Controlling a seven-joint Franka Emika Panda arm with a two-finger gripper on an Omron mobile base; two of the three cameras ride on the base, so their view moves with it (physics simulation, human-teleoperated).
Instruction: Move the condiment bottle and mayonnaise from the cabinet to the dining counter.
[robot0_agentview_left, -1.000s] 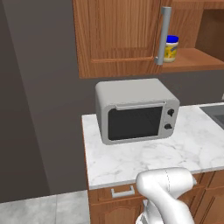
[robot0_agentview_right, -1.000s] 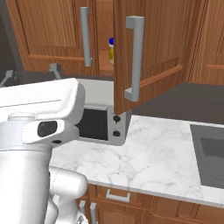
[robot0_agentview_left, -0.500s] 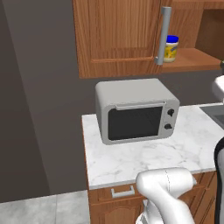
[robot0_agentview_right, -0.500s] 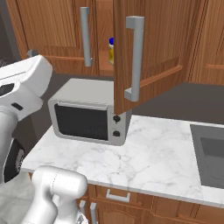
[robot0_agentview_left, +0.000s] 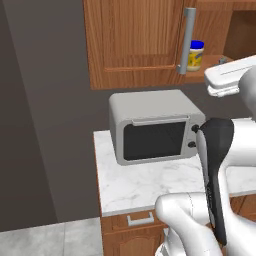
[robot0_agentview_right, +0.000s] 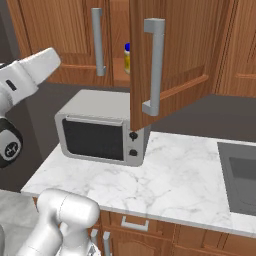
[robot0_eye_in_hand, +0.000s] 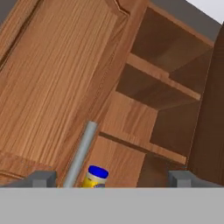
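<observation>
Overhead, end effector (robot0_eye_in_hand: 112, 178) wide open, empty, facing the mayonnaise (robot0_eye_in_hand: 95, 176).

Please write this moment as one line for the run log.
phase: approaching cabinet | gripper: open, empty | mayonnaise: on cabinet shelf, untouched | door: open | microwave: on worktop below

Soft, even rendered light is seen throughout, without glare. The marble worktop (robot0_agentview_right: 170, 175) is brightly lit, while the cabinet (robot0_eye_in_hand: 166, 87) interior is left in shade. No shadow is cast beneath the microwave (robot0_agentview_left: 155, 127). Edges are slightly soft; no distortion is noted.
</observation>
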